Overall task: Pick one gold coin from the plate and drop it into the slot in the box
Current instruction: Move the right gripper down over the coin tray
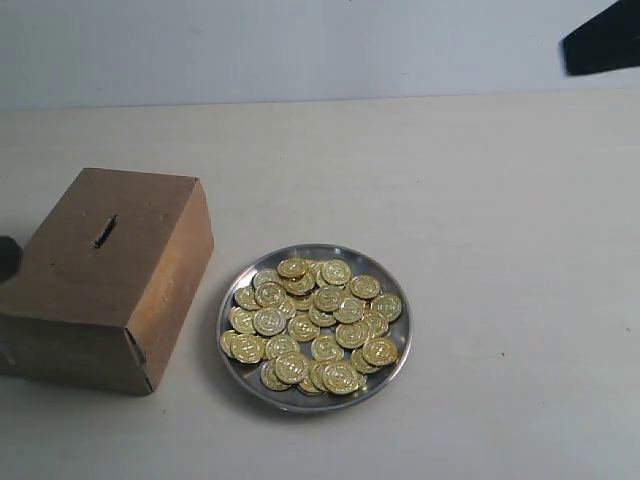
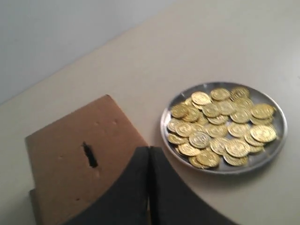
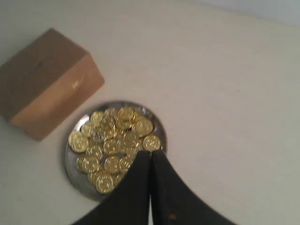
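The brown box [image 1: 110,275] stands at the left with its dark slot [image 1: 104,231] in the upper face. Beside it on the right lies the silver plate [image 1: 300,402], heaped with gold coins [image 1: 315,320]. In the left wrist view my left gripper [image 2: 149,149] is shut and empty, hovering over the box [image 2: 75,154] edge beside the slot [image 2: 90,155], short of the plate [image 2: 220,168]. In the right wrist view my right gripper [image 3: 151,152] is shut and empty, high above the plate [image 3: 70,161] and its coins [image 3: 112,140].
Everything rests on a pale tabletop [image 1: 500,250] with a light wall behind. A dark part of the right arm [image 1: 605,40] shows at the top right corner, and a dark bit of the left arm [image 1: 6,258] at the left edge.
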You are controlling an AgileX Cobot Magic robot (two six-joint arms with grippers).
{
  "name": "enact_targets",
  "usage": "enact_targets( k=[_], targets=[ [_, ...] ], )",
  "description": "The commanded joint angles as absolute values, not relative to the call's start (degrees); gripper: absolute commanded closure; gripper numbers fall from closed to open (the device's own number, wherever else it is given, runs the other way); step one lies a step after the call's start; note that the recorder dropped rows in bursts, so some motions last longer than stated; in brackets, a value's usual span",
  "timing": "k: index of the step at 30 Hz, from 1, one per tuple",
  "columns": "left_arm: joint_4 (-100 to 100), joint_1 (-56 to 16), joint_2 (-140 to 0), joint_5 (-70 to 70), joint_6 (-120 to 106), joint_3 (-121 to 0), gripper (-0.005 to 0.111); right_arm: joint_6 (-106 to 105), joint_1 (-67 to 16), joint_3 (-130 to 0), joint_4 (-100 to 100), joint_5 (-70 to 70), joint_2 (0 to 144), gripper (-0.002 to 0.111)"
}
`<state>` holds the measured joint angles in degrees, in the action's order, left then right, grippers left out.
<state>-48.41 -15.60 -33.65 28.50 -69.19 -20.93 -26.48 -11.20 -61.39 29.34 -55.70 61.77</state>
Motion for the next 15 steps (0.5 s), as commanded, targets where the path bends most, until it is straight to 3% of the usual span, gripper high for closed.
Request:
enact_targets(
  k=[1,6,15],
  targets=[
    [-50.3,-21.9,-41.5,27.1,-76.1,-21.5,0.107,-25.4,-20.2,-65.4,22.2,-55.9,75.7,0.108],
    [-50.3,-26.3,-48.5,23.1,-76.2,-21.5,0.107,-18.6,-29.5,-69.1,10.9,-50.2,89.8,0.108],
    [-50.2,-28.0,-52.0,20.9,-76.2,-22.0,0.107,-9.0,-38.3,-77.0,0.0,-48.1,109.9,0.107]
  ],
)
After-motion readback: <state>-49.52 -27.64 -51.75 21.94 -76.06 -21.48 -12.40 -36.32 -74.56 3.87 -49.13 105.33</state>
